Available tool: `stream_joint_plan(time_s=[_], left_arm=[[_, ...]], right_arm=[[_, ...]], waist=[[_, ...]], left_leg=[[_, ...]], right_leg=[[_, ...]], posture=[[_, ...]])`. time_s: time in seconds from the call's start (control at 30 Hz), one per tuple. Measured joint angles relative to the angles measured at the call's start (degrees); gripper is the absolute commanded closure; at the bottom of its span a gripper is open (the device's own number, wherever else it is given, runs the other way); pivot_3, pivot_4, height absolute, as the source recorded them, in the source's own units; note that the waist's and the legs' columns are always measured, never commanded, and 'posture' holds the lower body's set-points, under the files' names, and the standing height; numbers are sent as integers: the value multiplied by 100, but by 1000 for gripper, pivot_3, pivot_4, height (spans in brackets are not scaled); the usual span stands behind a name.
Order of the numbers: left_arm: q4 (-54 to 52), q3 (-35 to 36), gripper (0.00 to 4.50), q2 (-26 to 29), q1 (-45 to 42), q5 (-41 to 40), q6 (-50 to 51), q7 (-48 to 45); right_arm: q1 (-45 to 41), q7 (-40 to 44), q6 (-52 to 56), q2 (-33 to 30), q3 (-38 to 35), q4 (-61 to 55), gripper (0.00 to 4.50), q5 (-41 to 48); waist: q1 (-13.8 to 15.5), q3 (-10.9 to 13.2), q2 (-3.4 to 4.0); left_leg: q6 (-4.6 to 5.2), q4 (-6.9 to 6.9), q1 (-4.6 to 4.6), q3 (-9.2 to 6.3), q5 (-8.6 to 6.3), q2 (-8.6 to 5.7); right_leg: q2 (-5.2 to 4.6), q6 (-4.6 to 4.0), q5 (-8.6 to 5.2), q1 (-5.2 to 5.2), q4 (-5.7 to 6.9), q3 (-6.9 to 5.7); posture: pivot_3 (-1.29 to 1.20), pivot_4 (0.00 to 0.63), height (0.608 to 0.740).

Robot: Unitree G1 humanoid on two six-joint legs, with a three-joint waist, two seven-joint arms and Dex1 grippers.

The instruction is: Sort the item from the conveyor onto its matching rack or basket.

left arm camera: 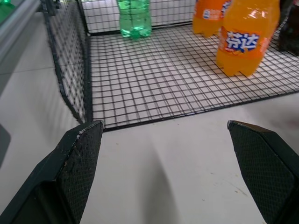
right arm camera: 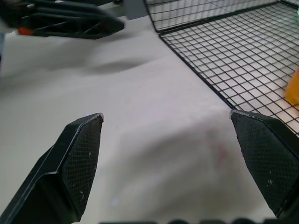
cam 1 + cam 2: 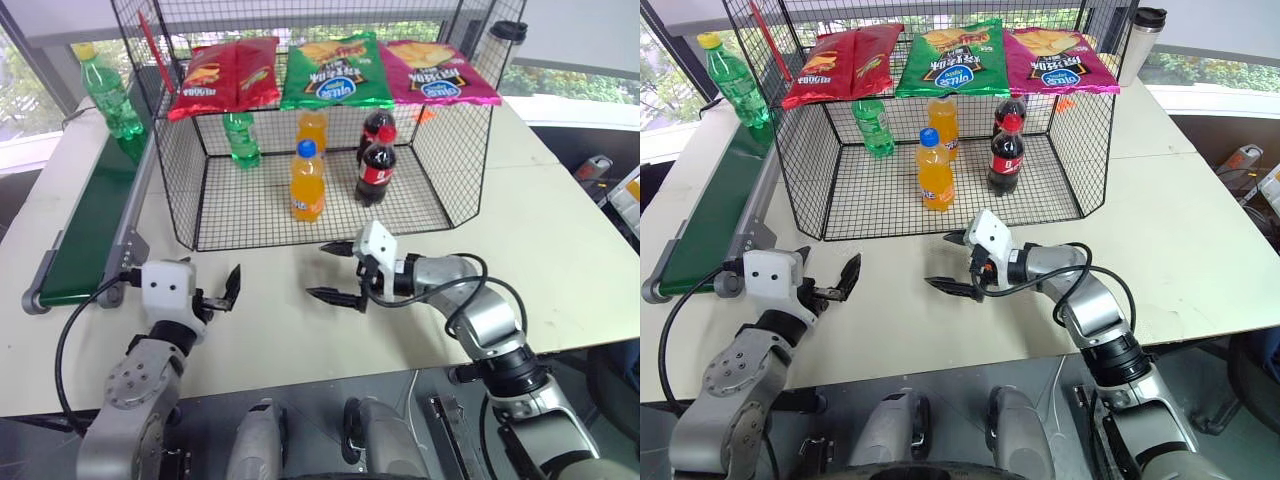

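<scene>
Standing upright at the far end of the conveyor (image 3: 95, 215), just left of the cage (image 3: 180, 215), the green bottle (image 3: 108, 92) is waiting well beyond both arms. The left gripper (image 3: 222, 293) and right gripper (image 3: 340, 272) are hovering empty, fingers spread wide, over bare table in front of the cage. A long reach is risking a knock against the cage's left wall or a tipped bottle off the belt edge. Open room is lying in front of the cage.
</scene>
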Motion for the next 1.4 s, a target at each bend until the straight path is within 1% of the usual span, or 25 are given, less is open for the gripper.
stream_joint_plan(time_s=[0.17,0.27,0.37,0.5,0.63,0.87,1.13,1.4], left_arm=[[-70,131,102,-82,145,2,4,138],[-111,227,102,-139,182,-4,16,225],[-175,477,102,-208,144,-9,28,383],[-222,1002,102,-286,-140,-18,68,692],[-216,1682,102,-259,-312,-252,80,745],[255,2555,102,-13,-417,-582,276,778],[519,2772,102,136,-297,-722,286,678],[573,2800,102,185,-272,-747,285,671]], right_arm=[[0,356,-84,-94,-217,-234,0,458],[21,430,-144,-89,-223,-296,0,577],[41,468,-255,-62,-216,-382,0,615],[41,439,-328,-29,-208,-400,0,634],[40,368,-332,9,-152,-399,0,626],[22,308,-332,22,-135,-381,0,620],[22,296,-345,24,-133,-291,0,571],[27,316,-575,68,-84,-125,0,487]], waist=[[-5,0,0],[-2,0,0],[3,0,0],[1,0,0],[-6,0,0],[3,0,0],[-2,0,0],[-1,0,0]], left_leg=[[0,0,0,-1,0,1],[0,0,0,-1,0,1],[0,0,0,-1,0,0],[0,0,1,-1,0,0],[0,0,0,0,0,0],[0,0,1,0,0,0],[0,0,1,1,0,0],[0,0,1,1,0,0]], right_leg=[[1,0,0,0,0,0],[1,-1,-1,0,0,0],[0,-1,-1,1,0,0],[1,0,0,1,0,0],[1,11,7,0,0,0],[1,7,4,2,0,-1],[0,-1,0,1,1,-1],[0,-2,0,1,0,0]], posture=[[0,150,740],[0,150,740],[0,150,740],[0,150,740],[0,150,740],[0,150,740],[0,150,740],[0,150,740]])
